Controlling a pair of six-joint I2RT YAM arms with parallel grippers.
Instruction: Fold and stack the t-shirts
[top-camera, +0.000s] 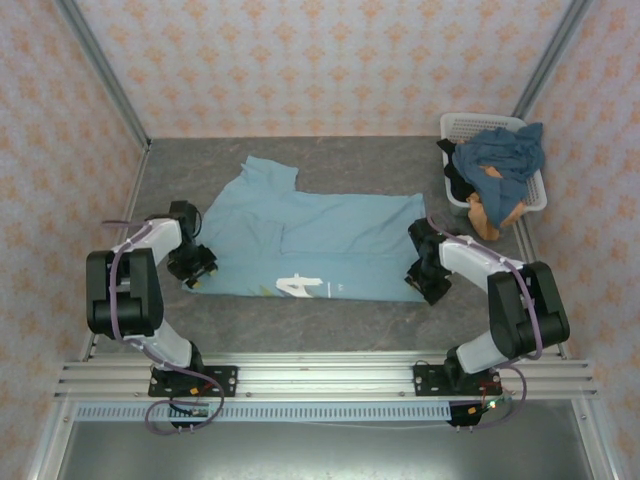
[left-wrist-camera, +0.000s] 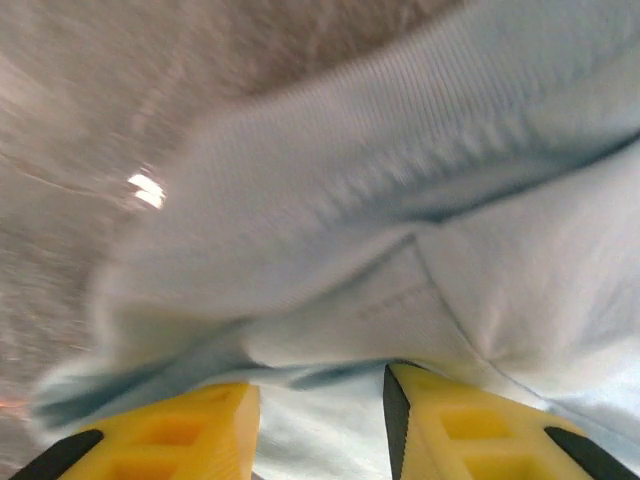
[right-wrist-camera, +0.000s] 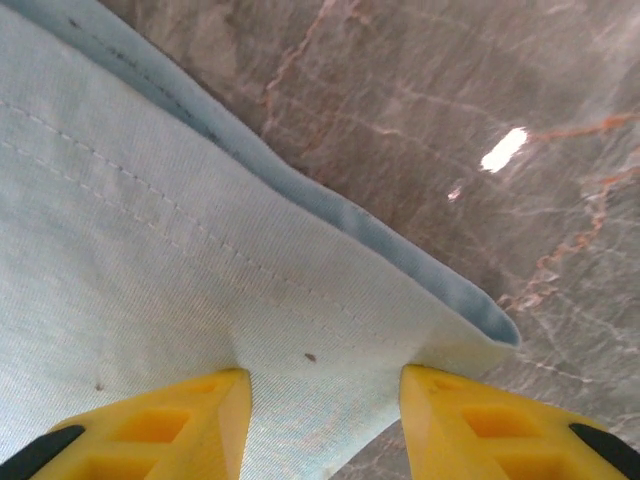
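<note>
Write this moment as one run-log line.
sky-blue t-shirt: partly folded | left hand: open at left edge | right hand: open at hem corner | basket: slate-blue t-shirt, orange t-shirt

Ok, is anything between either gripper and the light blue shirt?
Nothing visible. The left gripper is at the left edge of the light blue shirt, the right gripper at its right edge, with cloth between each one's fingers.

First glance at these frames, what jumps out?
A light-blue t-shirt lies spread across mid-table, white print at its near edge. The left gripper and right gripper sit at its near corners, jaws apart over the cloth. Far right, a white basket holds a heaped slate-blue shirt and an orange shirt.
</note>
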